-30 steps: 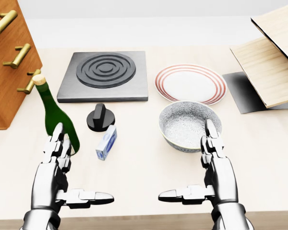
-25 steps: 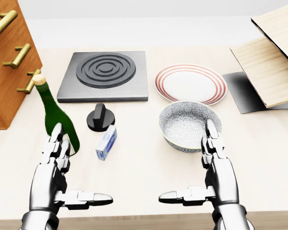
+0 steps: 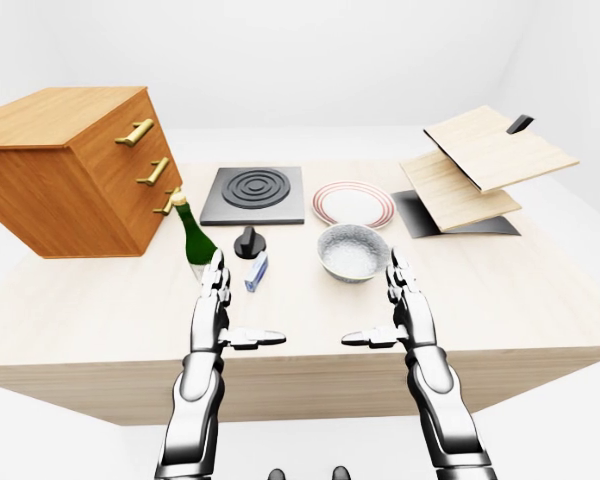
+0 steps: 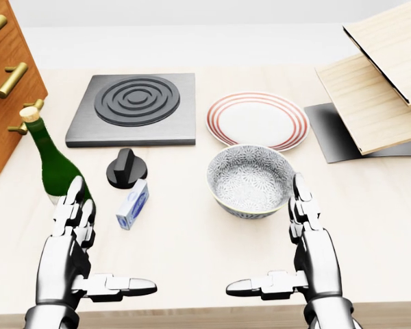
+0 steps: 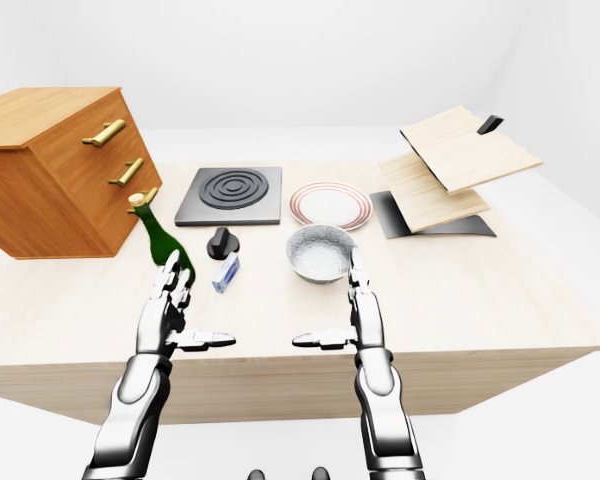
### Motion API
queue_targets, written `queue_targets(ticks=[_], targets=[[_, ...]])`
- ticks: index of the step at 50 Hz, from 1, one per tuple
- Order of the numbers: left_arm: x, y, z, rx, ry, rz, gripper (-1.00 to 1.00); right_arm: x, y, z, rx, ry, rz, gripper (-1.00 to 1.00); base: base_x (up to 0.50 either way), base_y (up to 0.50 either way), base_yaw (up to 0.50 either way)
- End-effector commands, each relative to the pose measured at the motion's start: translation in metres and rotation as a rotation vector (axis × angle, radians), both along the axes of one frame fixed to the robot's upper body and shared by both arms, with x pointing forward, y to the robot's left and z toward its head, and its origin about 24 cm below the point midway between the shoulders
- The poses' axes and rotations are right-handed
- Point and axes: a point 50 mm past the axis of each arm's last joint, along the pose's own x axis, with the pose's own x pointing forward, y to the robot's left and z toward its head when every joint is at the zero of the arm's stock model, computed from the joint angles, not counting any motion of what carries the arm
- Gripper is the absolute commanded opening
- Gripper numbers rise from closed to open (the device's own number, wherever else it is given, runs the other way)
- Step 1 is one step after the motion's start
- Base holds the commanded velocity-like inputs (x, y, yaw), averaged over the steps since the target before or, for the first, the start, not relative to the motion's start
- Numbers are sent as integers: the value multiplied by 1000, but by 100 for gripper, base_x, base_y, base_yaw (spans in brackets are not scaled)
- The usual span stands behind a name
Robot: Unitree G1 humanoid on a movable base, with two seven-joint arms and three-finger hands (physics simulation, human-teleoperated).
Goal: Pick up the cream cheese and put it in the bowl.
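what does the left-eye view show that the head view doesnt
Only the left-eye view shows the whole wooden drawer chest with its top, the table's near edge with the floor below, and both forearms.

Only the head view gives a close look down into the patterned bowl and at the box's printed face.

Both show the cream cheese box, green bottle, black knob, burner plate, striped plate, stacked boards, and the open left hand and right hand holding nothing.
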Motion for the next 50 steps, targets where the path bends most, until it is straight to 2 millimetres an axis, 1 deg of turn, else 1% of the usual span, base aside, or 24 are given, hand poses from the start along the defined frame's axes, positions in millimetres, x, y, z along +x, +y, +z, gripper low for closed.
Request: queue_targets(ticks=[1,10,13,14,16,17,18,19,20,21,22,23,27,30,33,36,38,40,50], targets=[[-1,-1,-1,2,0,-5,100,-1,0,0,-9,4,1,100,0,-29,0],[0,-1,-1,-4,3,-9,100,-1,0,2,-10,-6,3,100,0,-26,0],[9,-1,3,-23,5,0,100,5,1,18,-52,-12,6,100,0,0,0],[15,0,6,-26,10,9,100,8,1,27,-57,-49,9,100,0,0,0],[22,-1,16,-33,-3,-3,100,12,2,47,-71,-132,23,100,0,0,0],[28,1,31,-38,-60,24,100,15,3,64,-75,-203,33,100,0,0,0],[30,0,37,-42,-88,17,100,16,3,73,-64,-238,48,100,0,0,0],[35,-2,49,-35,-130,-6,100,20,3,81,-68,-271,44,100,0,0,0],[35,-2,50,-35,-133,-7,100,20,3,82,-68,-272,44,100,0,0,0],[40,-5,60,12,-171,-21,100,23,3,87,-71,-294,49,100,0,0,0],[40,-5,61,15,-174,-21,100,24,4,88,-71,-295,50,100,0,0,0],[44,-7,66,45,-190,-29,100,26,4,90,-66,-301,54,100,0,0,0],[49,-11,79,30,-238,-47,100,30,6,93,-64,-311,67,100,0,0,0],[47,-12,81,26,-247,-59,100,28,7,98,-77,-333,71,100,0,0,0],[47,-13,77,35,-230,-64,100,26,6,102,-82,-352,70,100,0,0,0],[45,-17,70,43,-206,-94,100,24,5,102,-82,-352,67,100,0,0,0],[44,-21,63,120,-178,-105,100,23,5,98,-79,-339,68,100,0,0,0],[43,-22,59,93,-164,-115,100,23,6,97,-77,-333,73,100,0,0,0],[40,-22,54,64,-145,-114,100,24,4,98,-79,-336,58,100,47,0,0]])
